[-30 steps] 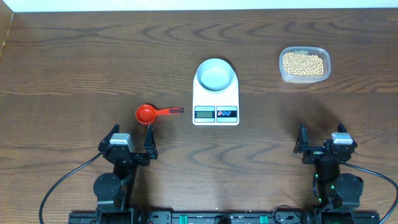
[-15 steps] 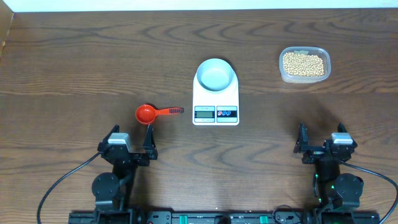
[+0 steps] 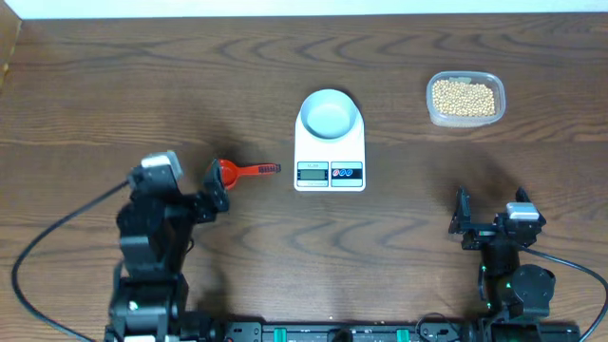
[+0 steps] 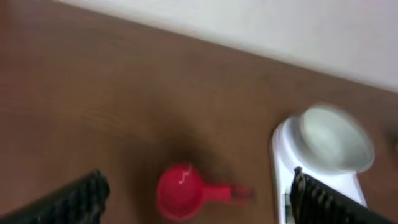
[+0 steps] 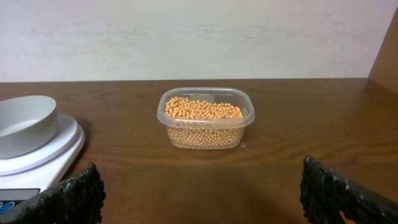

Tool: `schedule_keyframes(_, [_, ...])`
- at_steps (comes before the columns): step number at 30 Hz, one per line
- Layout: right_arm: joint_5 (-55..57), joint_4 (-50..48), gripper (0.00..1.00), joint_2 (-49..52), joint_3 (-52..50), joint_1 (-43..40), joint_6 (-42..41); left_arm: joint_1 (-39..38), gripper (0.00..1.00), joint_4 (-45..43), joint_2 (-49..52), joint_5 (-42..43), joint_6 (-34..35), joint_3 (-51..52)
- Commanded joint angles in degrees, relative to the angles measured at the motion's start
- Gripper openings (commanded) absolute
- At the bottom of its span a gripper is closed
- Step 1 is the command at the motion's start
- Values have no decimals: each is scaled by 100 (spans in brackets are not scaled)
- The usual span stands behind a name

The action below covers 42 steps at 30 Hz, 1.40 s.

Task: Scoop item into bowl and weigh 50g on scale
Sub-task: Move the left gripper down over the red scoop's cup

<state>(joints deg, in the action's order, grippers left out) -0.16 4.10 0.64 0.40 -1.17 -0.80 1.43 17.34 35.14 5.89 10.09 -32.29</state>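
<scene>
Overhead: bowl (image 3: 330,114) is sitting empty on the scale (image 3: 330,160); beans (image 3: 464,98) are lying in a clear tub (image 3: 432,106) well to the right. Red scoop (image 3: 249,171) is lying left of the scale. Left gripper (image 3: 213,187) is hovering over its cup, jaws spread, grasping nothing; right gripper (image 3: 489,217) is likewise gaping, empty

- The left arm (image 3: 142,242) rises from the left part of the near edge; the left gripper (image 3: 213,188) points toward the far edge, fingers spread wide.
- The right arm (image 3: 518,283) sits folded low at the right part of the near edge; the right gripper (image 3: 491,205) faces the far edge, fingers wide apart.
</scene>
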Motion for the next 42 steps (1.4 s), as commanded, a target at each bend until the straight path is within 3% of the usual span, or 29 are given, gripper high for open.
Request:
schedule_keyframes(1, [24, 24, 99, -35, -9, -28, 66, -13, 95, 988, 741, -356, 811, -1084])
schedule_keyframes(9, [24, 24, 99, -35, -9, -28, 66, -13, 95, 1309, 1193, 295, 824, -1449])
schedule_keyframes(29, [24, 24, 99, -35, -9, -28, 66, -13, 95, 1045, 1198, 160, 859, -1445])
schedule_keyframes(37, [24, 24, 99, -35, -9, -28, 66, -13, 94, 1091, 1585, -68, 1779, -1445])
schedule_keyframes(42, [24, 24, 99, -35, -9, -28, 66, -13, 83, 1283, 2221, -407, 2487, -1445])
